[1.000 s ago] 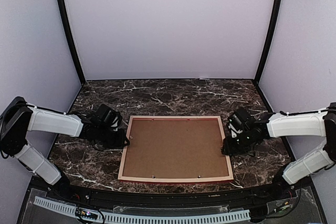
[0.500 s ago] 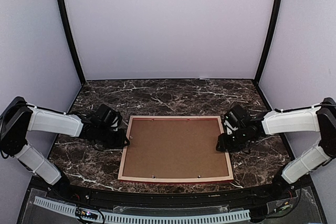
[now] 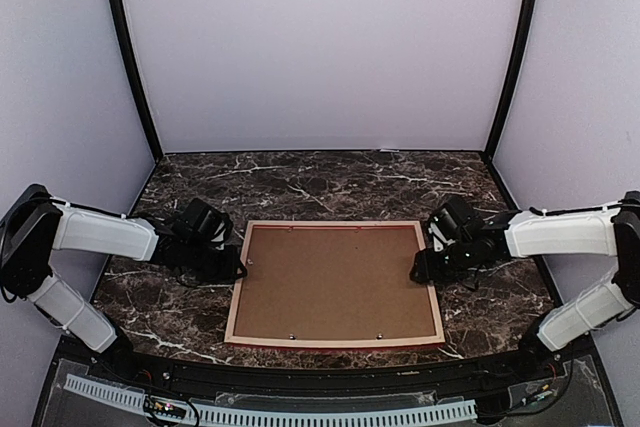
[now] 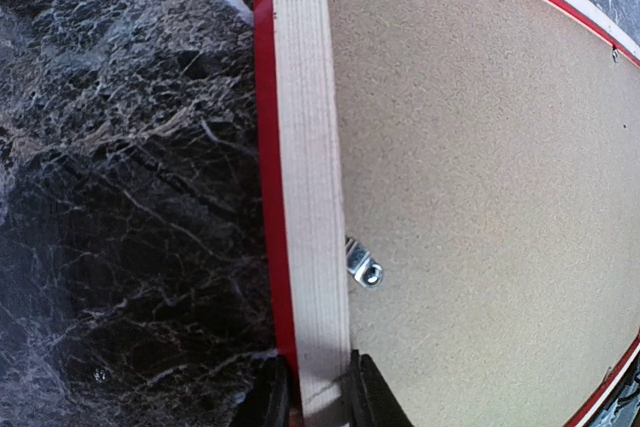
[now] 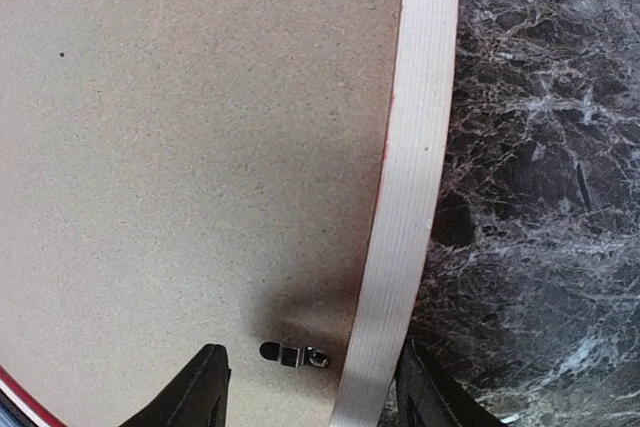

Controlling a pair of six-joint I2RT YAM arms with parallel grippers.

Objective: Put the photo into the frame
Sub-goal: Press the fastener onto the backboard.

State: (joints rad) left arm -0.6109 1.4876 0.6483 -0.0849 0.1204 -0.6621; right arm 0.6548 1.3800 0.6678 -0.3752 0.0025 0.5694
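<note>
The left jaws are clamped on the frame [image 4: 308, 147], one of the fingers [image 4: 272, 399] against the red outer edge of its left rail and the other on the inner side, touching the pale wood. A small metal clip [image 4: 364, 265] sits just ahead of them, where the rail meets the brown backing board [image 4: 480, 197].

The right jaws stand apart, straddling the frame's right rail. The inner finger is over the backing board, clear of the rail, and the outer finger is just beside the rail's outside edge, over the counter [image 3: 300, 182]. Another clip [image 5: 300, 355] lies between them, against the rail.

The frame lies flat, back up, in the near middle of the dark marbled counter, the backing board filling it. The left arm [image 3: 100, 235] and right arm [image 3: 560, 235] reach in low from either side.
</note>
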